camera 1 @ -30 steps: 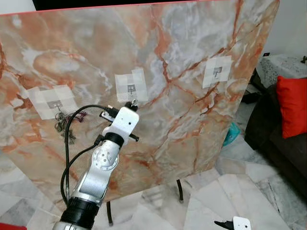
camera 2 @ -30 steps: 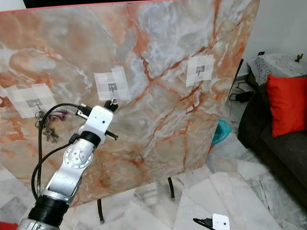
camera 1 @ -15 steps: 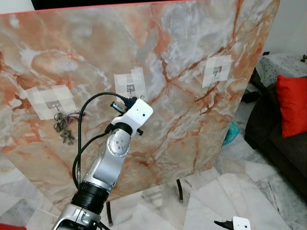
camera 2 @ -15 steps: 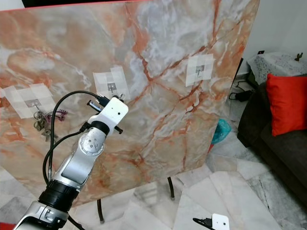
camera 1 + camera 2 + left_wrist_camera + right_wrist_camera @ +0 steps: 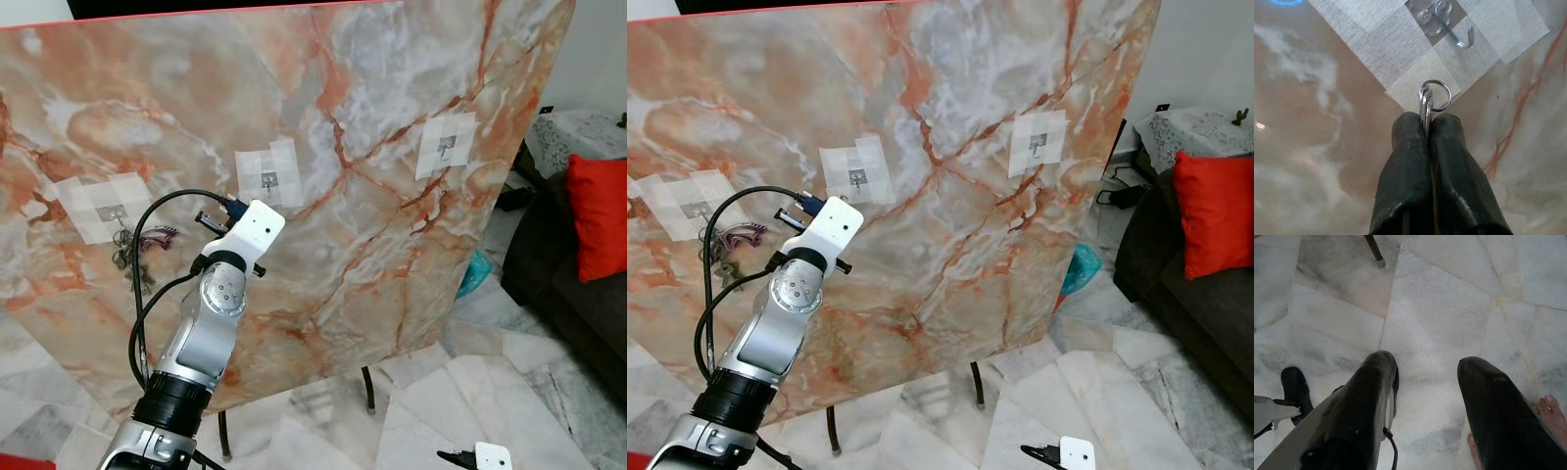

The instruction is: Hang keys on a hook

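Note:
A slanted marble board (image 5: 372,255) carries three small metal hooks on white tape patches. In the left wrist view my left gripper (image 5: 1427,120) is shut on a silver key ring (image 5: 1436,94), whose loop sits just short of the middle hook (image 5: 1455,33). From the head, my left arm's white wrist (image 5: 250,227) is raised just below and left of that middle hook (image 5: 266,180). Another bunch of keys (image 5: 137,250) hangs from the left hook (image 5: 113,211). The right hook (image 5: 446,147) is bare. My right gripper (image 5: 1425,369) hangs open over the floor.
The board stands on thin black legs (image 5: 367,387) on a marble tile floor. A dark sofa (image 5: 568,294) with a red cushion (image 5: 598,215) is on the right, a cloth-covered table (image 5: 578,132) behind it. A person's bare toes (image 5: 1552,413) show near my right gripper.
My left wrist swung right along the board, then back left, ending a little left of where it began. The key ring that showed above the wrist is now hidden behind it. The right arm stayed still.

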Available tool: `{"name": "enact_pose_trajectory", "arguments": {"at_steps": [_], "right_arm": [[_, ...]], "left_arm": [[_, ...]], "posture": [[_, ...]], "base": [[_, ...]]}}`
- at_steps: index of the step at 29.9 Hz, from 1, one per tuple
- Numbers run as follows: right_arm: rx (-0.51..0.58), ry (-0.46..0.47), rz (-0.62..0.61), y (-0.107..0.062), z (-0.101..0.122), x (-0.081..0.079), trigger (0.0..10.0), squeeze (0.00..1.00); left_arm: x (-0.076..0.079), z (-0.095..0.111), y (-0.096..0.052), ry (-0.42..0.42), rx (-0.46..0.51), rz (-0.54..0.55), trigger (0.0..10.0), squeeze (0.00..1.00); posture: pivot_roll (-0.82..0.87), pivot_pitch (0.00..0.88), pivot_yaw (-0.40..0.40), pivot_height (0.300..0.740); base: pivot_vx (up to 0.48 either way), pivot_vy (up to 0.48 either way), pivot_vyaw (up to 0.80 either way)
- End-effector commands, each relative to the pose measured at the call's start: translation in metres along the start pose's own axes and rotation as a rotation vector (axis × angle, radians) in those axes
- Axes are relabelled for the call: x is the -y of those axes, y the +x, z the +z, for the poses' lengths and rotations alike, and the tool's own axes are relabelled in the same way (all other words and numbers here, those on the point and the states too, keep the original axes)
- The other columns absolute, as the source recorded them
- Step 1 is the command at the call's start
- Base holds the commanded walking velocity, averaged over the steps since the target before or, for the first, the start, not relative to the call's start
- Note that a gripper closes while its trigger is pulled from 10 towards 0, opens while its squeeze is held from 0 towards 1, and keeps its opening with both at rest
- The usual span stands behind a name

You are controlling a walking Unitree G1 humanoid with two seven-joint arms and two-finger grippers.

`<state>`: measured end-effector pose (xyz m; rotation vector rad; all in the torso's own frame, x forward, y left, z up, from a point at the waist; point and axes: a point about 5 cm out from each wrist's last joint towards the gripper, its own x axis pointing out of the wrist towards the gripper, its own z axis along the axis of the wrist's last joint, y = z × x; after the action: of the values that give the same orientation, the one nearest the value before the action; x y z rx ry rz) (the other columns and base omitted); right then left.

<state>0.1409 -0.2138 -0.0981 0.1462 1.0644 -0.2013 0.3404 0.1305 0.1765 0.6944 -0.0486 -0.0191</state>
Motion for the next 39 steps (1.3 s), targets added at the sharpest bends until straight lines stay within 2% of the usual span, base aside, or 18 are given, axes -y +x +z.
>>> {"name": "enact_pose_trajectory", "arguments": {"at_steps": [1,8,10,11,13,27,39], "right_arm": [[0.006,-0.002,-0.003,0.000,0.001,0.000,10.0,0.00],[0.006,0.000,-0.003,0.000,0.001,0.000,10.0,0.00],[0.006,-0.002,-0.002,0.000,0.001,0.000,10.0,0.00],[0.006,-0.002,-0.002,0.000,0.001,0.000,10.0,0.00],[0.006,-0.003,-0.001,0.000,0.001,0.000,10.0,0.00],[0.006,0.001,-0.002,0.000,0.001,-0.001,10.0,0.00],[0.008,0.002,-0.004,0.000,0.002,0.000,10.0,0.00]], "left_arm": [[-0.004,0.004,0.001,0.005,0.003,0.023,10.0,0.00],[-0.004,0.005,-0.002,0.001,0.000,0.020,10.0,0.00],[-0.004,0.010,-0.003,-0.016,0.033,0.002,10.0,0.00],[0.001,0.019,-0.004,-0.020,0.095,-0.043,10.0,0.00],[0.002,0.022,-0.005,0.004,0.115,-0.049,10.0,0.00],[0.003,0.023,-0.006,0.038,0.111,-0.057,10.0,0.00],[-0.002,0.020,-0.002,0.046,0.063,-0.025,10.0,0.00]], "posture": [[0.05,0.000,-0.035,0.740],[0.06,0.000,-0.035,0.740],[0.06,0.000,-0.035,0.740],[0.06,0.000,-0.035,0.740],[0.06,0.000,-0.034,0.740],[0.05,0.000,-0.030,0.740],[0.05,0.000,-0.032,0.740]], "base": [[0.000,0.000,0.00],[0.000,0.000,0.00],[0.000,0.000,0.00],[0.000,0.000,0.00],[0.000,0.000,0.00],[0.000,0.000,0.00],[0.000,0.000,0.00]]}}
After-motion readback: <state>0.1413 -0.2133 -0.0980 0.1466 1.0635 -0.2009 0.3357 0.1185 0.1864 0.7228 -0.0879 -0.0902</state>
